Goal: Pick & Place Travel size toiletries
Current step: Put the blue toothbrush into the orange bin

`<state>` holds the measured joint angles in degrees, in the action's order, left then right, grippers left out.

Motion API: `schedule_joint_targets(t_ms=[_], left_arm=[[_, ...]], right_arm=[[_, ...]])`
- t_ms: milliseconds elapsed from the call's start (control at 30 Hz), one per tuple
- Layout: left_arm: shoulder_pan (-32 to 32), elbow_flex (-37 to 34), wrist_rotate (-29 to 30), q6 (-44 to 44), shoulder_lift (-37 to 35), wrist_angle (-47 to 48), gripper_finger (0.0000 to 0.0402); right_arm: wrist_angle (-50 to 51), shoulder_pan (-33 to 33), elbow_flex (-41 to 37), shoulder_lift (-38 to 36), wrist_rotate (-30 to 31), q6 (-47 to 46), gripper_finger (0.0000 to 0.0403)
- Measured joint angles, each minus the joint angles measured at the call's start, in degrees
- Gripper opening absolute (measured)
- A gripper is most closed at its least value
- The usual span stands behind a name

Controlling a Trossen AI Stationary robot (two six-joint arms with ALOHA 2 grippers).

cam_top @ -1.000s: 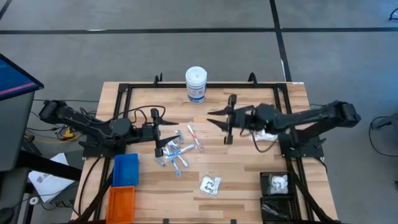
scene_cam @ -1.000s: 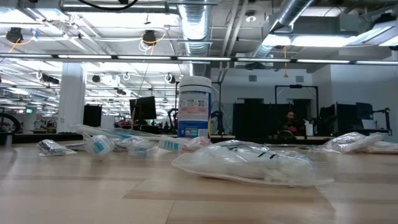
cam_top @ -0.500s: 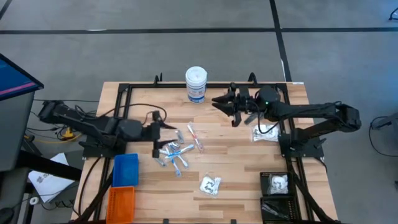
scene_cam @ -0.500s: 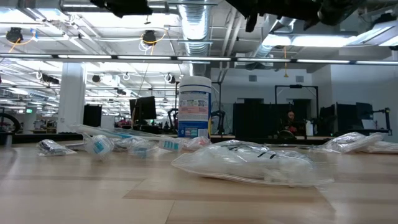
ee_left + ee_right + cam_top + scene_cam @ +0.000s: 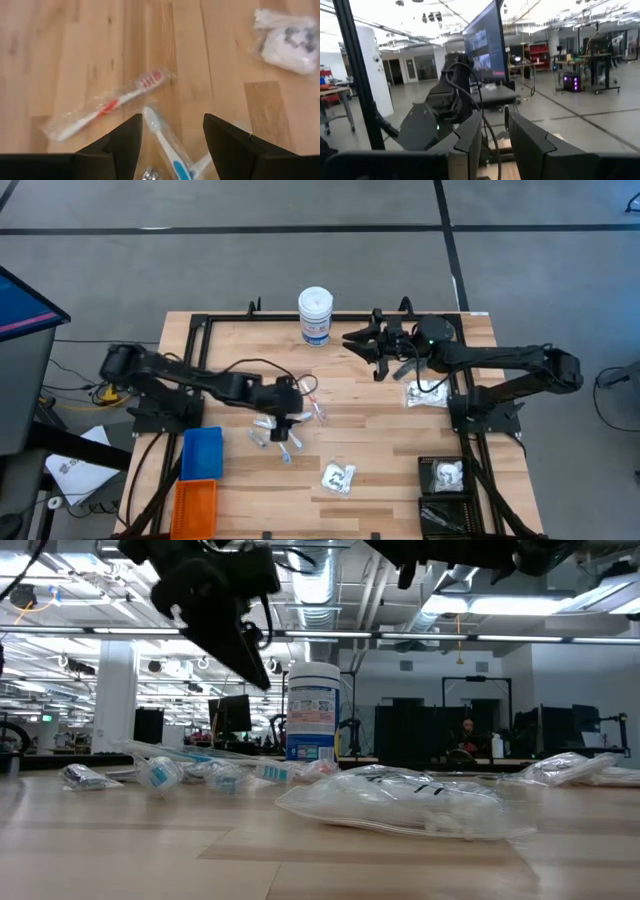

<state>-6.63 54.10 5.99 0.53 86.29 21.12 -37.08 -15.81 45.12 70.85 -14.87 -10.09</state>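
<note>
No legible text, brand, number or sign found; white canister (image 5: 313, 711) carries blue label with print too small to read; toiletry packaging markings likewise indecipherable

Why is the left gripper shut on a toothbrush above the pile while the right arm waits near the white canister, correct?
Not quite. In the left wrist view the left gripper is open and empty above the wrapped toothbrushes. The rest holds: in the high view the right gripper waits near the white canister.
</note>
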Motion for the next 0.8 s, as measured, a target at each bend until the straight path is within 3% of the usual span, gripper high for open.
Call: schedule_joint_targets(t_ms=[200, 433, 800], left_arm=[[1.6, 1.6, -2.9, 5.0, 4.7, 3.2, 0.0204], [1.5, 1.0, -4.0, 11.7, 5.4, 7.0, 0.0195], [3.2, -2.0, -5.0, 13.7, 5.7, 4.9, 0.0156]], right_arm=[[1.9, -1.6, 0.0, 0.0, 0.0, 0.2, 0.0093], [2.0, -3.8, 0.0, -0.1, 0.0, 0.1, 0.0093], [2.0, -4.7, 0.0, -0.1, 0.1, 0.1, 0.0093]])
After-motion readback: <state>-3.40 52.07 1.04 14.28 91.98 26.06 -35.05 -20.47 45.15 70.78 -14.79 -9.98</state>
